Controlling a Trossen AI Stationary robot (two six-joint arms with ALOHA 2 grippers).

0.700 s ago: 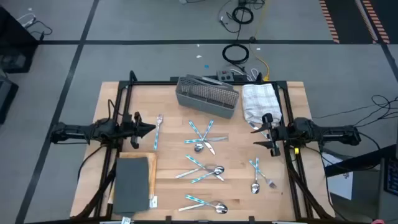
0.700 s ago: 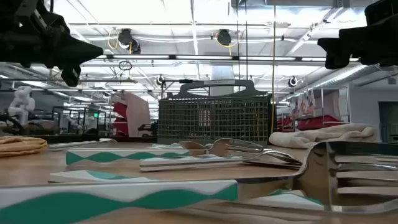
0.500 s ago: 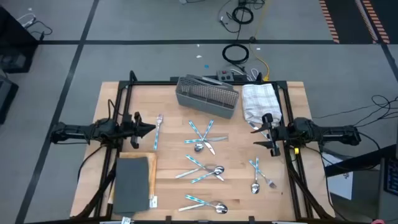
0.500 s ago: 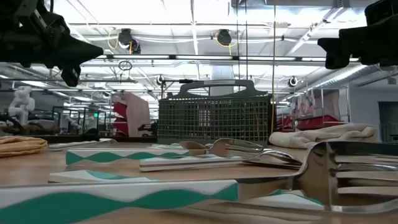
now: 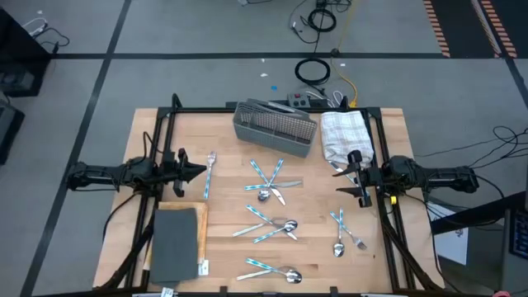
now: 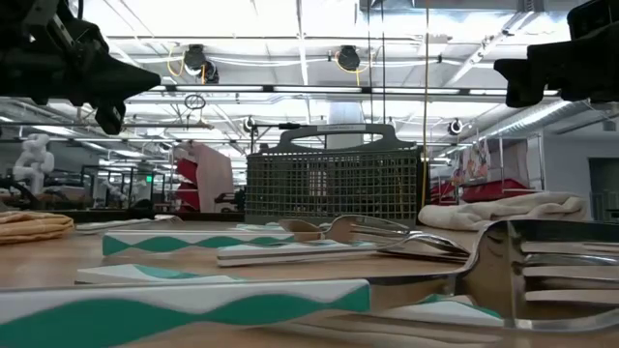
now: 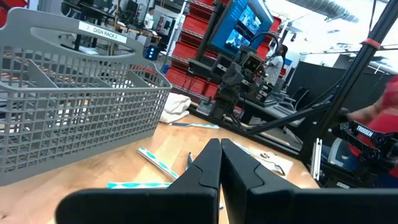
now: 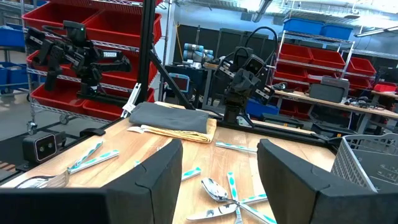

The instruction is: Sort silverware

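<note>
The left gripper (image 5: 200,172) hangs above the left side of the tabletop (image 5: 227,214) with its fingers (image 7: 208,168) pressed together and nothing between them, its tip pointing toward the middle of the table. Just beyond that tip a single fork (image 5: 209,174) lies alone on the wood, running from the back toward the front. The right gripper (image 5: 345,182) hangs above the right side, facing the left one across the table, its two fingers (image 8: 155,171) standing well apart and empty. Between the two arms the silverware (image 5: 269,180) lies scattered on the wood in loose clusters: a crossed bunch of blue-and-white handled pieces near the middle, another bunch (image 5: 272,227) closer to the front, a few more (image 5: 276,270) at the front edge, and a crossed spoon and fork (image 5: 345,231) toward the front right, just in front of the right gripper. None of these pieces is touched by either gripper. A grey mesh caddy (image 5: 275,125) with a handle stands at the back edge, at about the centre, and seen from table height it rises upright behind the nearest forks (image 6: 387,232). A white cloth (image 5: 345,137) lies bunched at the back right corner, just beside the caddy. A dark grey mat (image 5: 175,244) rests at the front left corner, in front of the left gripper.
</note>
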